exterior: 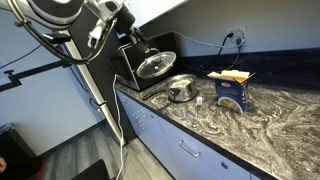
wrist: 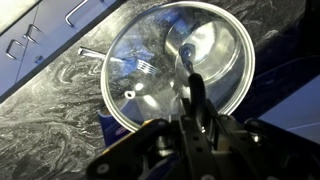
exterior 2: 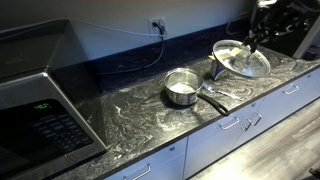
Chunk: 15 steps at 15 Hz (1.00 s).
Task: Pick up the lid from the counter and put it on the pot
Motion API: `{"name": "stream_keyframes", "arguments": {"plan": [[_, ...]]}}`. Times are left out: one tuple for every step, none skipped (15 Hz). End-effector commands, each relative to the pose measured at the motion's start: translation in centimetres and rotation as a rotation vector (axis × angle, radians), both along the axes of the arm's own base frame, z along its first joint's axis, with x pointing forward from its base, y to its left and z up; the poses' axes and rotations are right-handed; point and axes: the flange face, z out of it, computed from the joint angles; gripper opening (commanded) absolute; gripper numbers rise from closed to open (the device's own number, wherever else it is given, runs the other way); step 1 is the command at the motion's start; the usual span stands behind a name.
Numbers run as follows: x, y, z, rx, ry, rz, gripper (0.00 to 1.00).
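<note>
We see the gripper [wrist: 193, 88] pinched on the lid [wrist: 150, 70] at its centre – dark fingers close together on its handle, jaws nearly touching. The lid is off the counter [exterior 2: 130, 112], held tilted in the air. It's a round, shallow dome with a bright metal rim; in the wrist view the dome is glossy and carries the counter's swirl pattern, which shows through the clear glass. In both exterior views the lid [exterior 2: 240, 58] hangs near the pot [exterior 2: 180, 90] but apart from it, not over it. The pot is small, shiny steel with low straight sides, and stands uncovered and upright on the grey marbled counter – its dark handle [exterior 2: 212, 102] points toward the counter edge. A black microwave [exterior 2: 40, 115] sits at one end and a blue-and-yellow box [exterior: 232, 88] stands past the pot.
</note>
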Motion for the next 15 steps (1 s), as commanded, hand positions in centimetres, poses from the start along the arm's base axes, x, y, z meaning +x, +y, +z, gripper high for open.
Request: {"name": "stream_keyframes", "arguments": {"plan": [[0.1, -0.2, 0.0, 0.001, 0.002, -0.003, 0.15], [0.1, -0.6, 0.0, 0.003, 0.001, -0.010, 0.15], [0.1, -0.9, 0.1, 0.004, 0.001, -0.015, 0.15], [0.1, -0.9, 0.1, 0.004, 0.001, -0.016, 0.15], [0.1, -0.9, 0.1, 0.004, 0.001, -0.016, 0.04], [0.5, -0.7, 0.2, 0.002, -0.006, -0.014, 0.04], [1.2, -0.2, 0.7, -0.007, -0.013, -0.001, 0.04], [1.9, 0.3, 0.9, -0.021, -0.011, 0.017, 0.04], [2.7, 1.0, 1.3, -0.041, -0.008, 0.036, 0.04], [3.3, 1.5, 1.6, -0.060, -0.011, 0.052, 0.04], [4.1, 2.3, 2.0, -0.078, -0.013, 0.076, 0.04], [4.9, 3.1, 2.2, -0.095, -0.011, 0.100, 0.04], [5.7, 3.8, 2.5, -0.113, -0.011, 0.122, 0.04], [6.4, 4.4, 2.7, -0.123, -0.011, 0.141, 0.04], [7.2, 5.1, 2.8, -0.134, -0.007, 0.160, 0.04]]}}
